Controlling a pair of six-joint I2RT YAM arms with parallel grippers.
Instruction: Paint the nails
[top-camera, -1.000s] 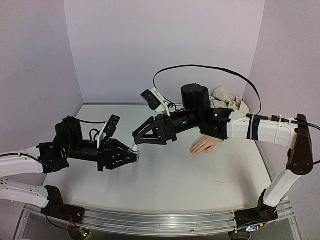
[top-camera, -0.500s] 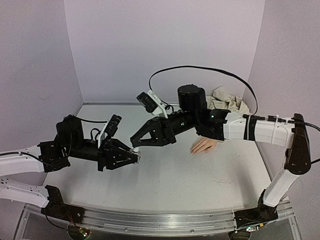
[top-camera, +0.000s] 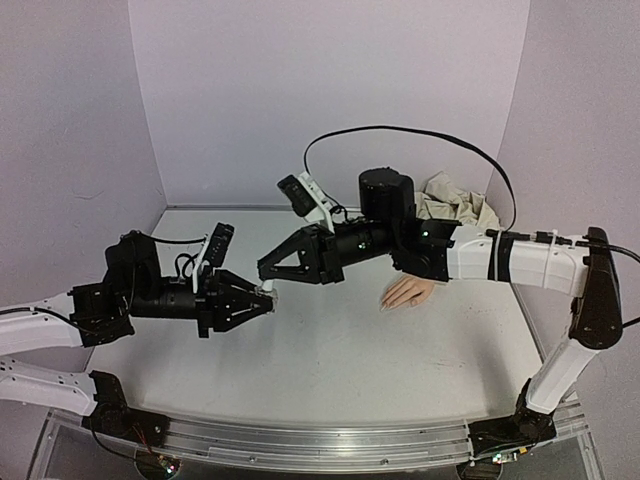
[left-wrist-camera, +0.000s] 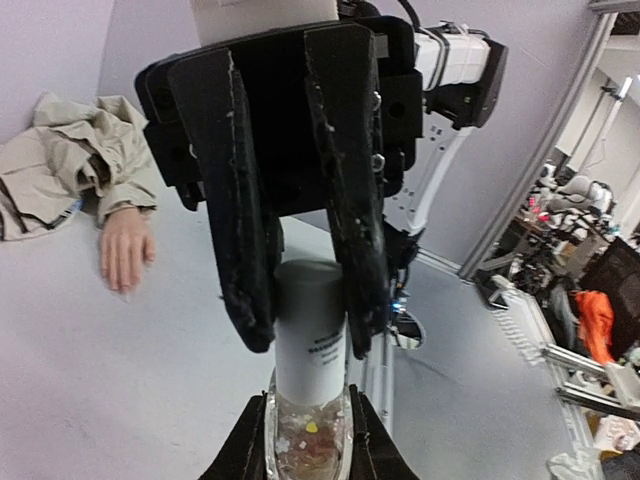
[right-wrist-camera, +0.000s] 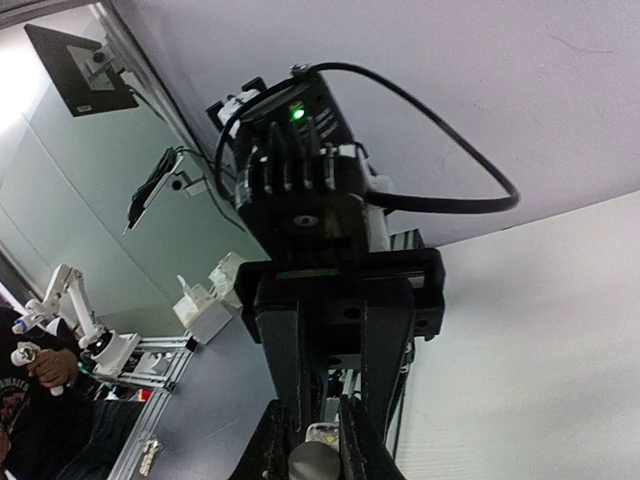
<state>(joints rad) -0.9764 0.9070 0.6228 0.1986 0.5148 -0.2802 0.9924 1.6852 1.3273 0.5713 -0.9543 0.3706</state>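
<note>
The pale mannequin hand (top-camera: 410, 291) lies palm down right of centre, its tiny nails (top-camera: 386, 305) pointing to the near left; it also shows in the left wrist view (left-wrist-camera: 125, 246). My left gripper (top-camera: 264, 300) is shut on a small clear bottle (left-wrist-camera: 308, 440) with glitter inside, held above the table. My right gripper (top-camera: 266, 282) faces it and is shut on the bottle's white cap (left-wrist-camera: 310, 330). In the right wrist view my right gripper (right-wrist-camera: 315, 450) pinches the cap's end (right-wrist-camera: 316, 466), and the left gripper's fingers (right-wrist-camera: 288, 370) fill the frame behind it.
A crumpled beige jacket (top-camera: 455, 203) lies at the back right, its sleeve over the hand's wrist; it also shows in the left wrist view (left-wrist-camera: 60, 160). A black cable (top-camera: 410, 135) loops above the right arm. Purple walls close in the back and both sides.
Both grippers, still joined at the bottle, have shifted slightly up and to the left. The mannequin hand and jacket have not moved.
</note>
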